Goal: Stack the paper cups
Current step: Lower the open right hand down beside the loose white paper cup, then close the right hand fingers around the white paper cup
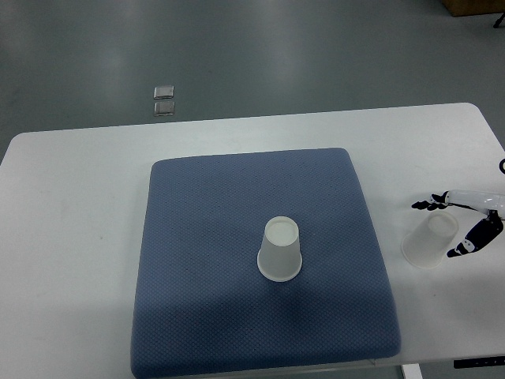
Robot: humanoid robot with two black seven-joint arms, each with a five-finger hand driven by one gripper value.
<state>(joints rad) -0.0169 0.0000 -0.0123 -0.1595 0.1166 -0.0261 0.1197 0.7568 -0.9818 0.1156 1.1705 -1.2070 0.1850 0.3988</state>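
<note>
A white paper cup (pixel 280 249) stands upside down near the middle of the blue mat (pixel 205 237). A second white paper cup (pixel 426 245) stands upside down on the white table just right of the mat. My right hand (pixel 434 229) reaches in from the right edge at this second cup. Its fingers (pixel 426 205) are spread just behind the cup and its thumb (pixel 467 245) is at the cup's right side. The hand is open and does not close on the cup. The left arm is out of view.
The white table (pixel 79 237) carries the mat and its far edge runs across the upper part of the view. Two small square plates (pixel 164 100) lie on the grey floor beyond the table.
</note>
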